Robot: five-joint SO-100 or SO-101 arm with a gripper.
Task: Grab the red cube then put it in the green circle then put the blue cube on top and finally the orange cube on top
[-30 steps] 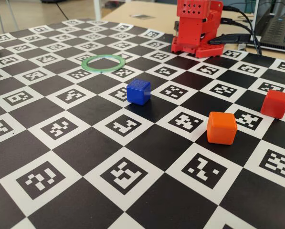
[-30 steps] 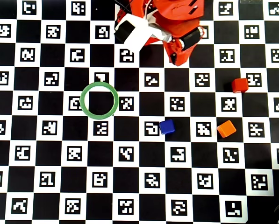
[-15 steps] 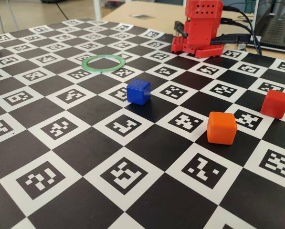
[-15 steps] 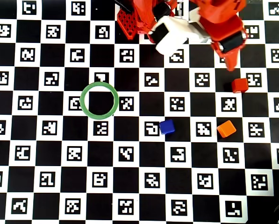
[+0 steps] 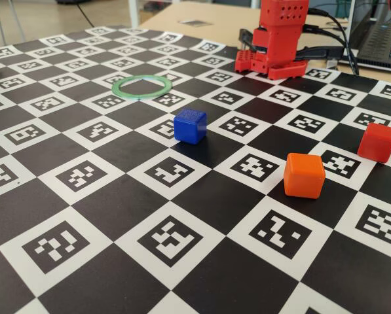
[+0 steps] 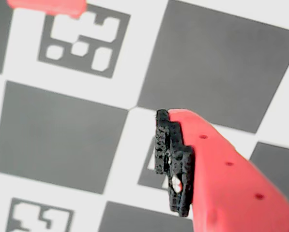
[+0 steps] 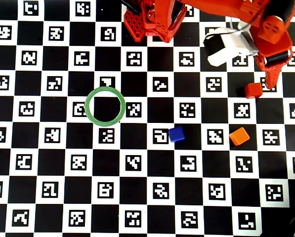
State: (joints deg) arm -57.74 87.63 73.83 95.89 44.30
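In the overhead view, your red plastic gripper [image 7: 272, 81] hung at the upper right of the frame, its tip just above and to the right of the small matte red cube [image 7: 253, 90]. You held nothing; how far the jaws stood apart I couldn't tell. The bright orange cube [image 7: 239, 136] and deep-blue cube [image 7: 176, 134] sat lower, the thin pale green ring [image 7: 105, 106] well apart at mid-left.
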